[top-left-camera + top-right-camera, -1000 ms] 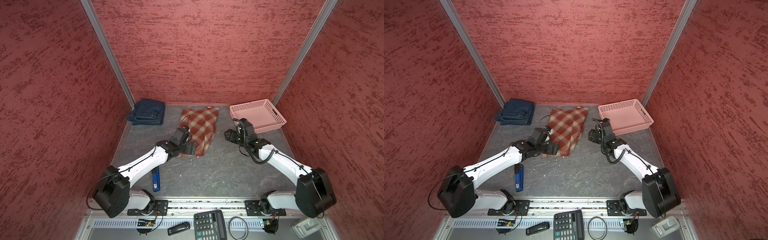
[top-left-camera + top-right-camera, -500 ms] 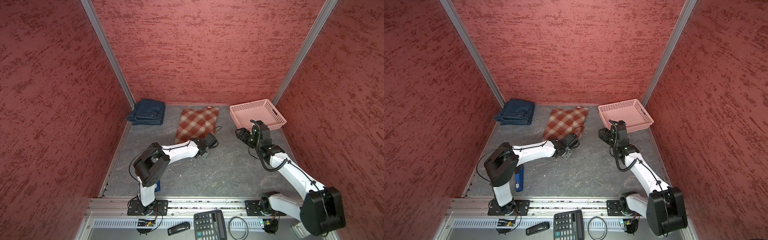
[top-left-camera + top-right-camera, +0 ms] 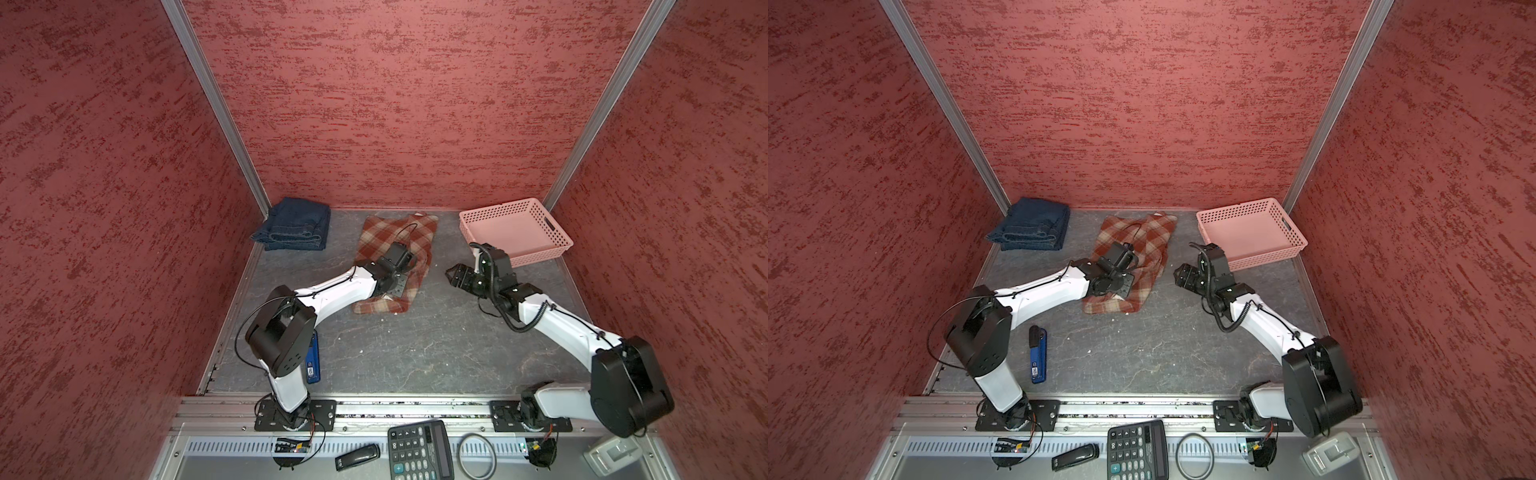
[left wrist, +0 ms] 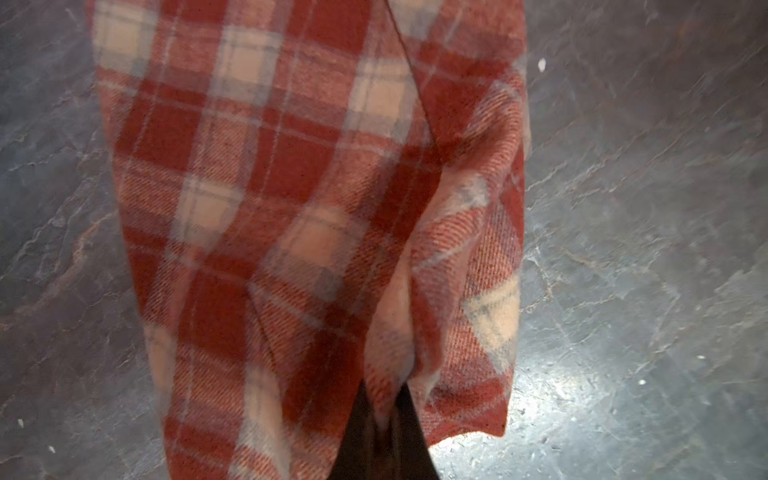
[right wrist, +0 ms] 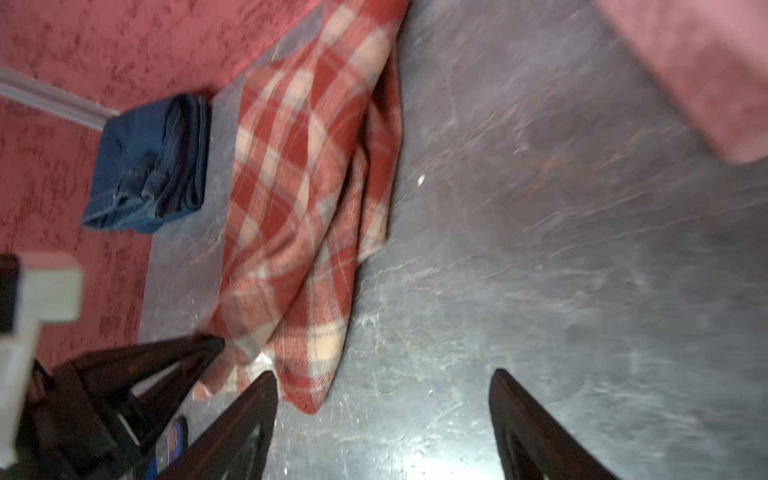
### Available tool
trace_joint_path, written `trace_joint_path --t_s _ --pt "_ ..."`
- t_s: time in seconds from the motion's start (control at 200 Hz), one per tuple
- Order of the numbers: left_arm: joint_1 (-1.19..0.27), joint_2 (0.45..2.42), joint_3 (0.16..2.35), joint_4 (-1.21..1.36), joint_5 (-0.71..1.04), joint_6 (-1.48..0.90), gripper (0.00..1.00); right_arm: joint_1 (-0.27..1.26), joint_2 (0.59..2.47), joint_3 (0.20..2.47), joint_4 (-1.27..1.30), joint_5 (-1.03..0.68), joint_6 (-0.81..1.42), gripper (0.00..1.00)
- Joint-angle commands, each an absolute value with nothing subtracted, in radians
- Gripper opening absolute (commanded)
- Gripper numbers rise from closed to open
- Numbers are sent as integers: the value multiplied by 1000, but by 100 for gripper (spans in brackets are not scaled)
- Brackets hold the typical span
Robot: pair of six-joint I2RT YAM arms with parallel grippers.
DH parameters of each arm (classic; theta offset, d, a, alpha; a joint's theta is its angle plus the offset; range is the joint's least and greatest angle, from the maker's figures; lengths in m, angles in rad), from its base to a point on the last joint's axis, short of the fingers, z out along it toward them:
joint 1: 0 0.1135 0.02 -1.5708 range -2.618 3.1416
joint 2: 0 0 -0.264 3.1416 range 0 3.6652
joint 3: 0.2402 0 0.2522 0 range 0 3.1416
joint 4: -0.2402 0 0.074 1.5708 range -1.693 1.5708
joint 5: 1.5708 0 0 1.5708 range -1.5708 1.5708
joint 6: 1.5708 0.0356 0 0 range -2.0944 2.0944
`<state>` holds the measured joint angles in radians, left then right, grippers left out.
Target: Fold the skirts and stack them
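Grey table [image 3: 415,353] is walled in red on three sides. Plaid skirt [image 3: 376,243] is laid lengthwise mid-table at the back; it is taken as landmark. It is seen partly folded, its right edge doubled over and rucked, its front end flat on the table. Pink basket [image 3: 540,254] is set right of the plaid skirt, apart from it, nothing seen inside. Denim skirts [image 3: 295,226] are kept in a folded pile left of the plaid skirt, apart from it, in the back corner; layer count cannot be told. Left gripper [image 4: 384,392] is placed over the plaid skirt's front half, jaws pressed together with a pinch of plaid cloth bunched between them in the left wrist view; it is hidden under its own wrist in both top views. Right gripper [image 5: 382,374] is held just right of the plaid skirt over bare table, jaws spread wide, nothing between them. Blue item [image 3: 1038,357] is lying front-left of the plaid skirt, well apart.
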<state>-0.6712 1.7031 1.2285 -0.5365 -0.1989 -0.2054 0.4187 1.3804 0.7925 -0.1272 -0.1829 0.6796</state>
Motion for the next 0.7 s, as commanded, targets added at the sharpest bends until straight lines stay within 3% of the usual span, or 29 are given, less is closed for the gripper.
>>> trace_joint_path --t_s 0.0,0.491,0.616,0.691 --pt "-621 1604 1190 -480 -138 -277 0 494 1442 816 -60 -202 745 79" --pt "-372 1187 900 -352 -124 -533 0 642 1730 841 207 -225 983 74" --pt "-337 1114 849 -361 -163 -559 0 659 1785 831 284 -246 1079 64" --pt "-318 1063 817 -373 -196 -578 0 673 1797 828 309 -243 1108 52"
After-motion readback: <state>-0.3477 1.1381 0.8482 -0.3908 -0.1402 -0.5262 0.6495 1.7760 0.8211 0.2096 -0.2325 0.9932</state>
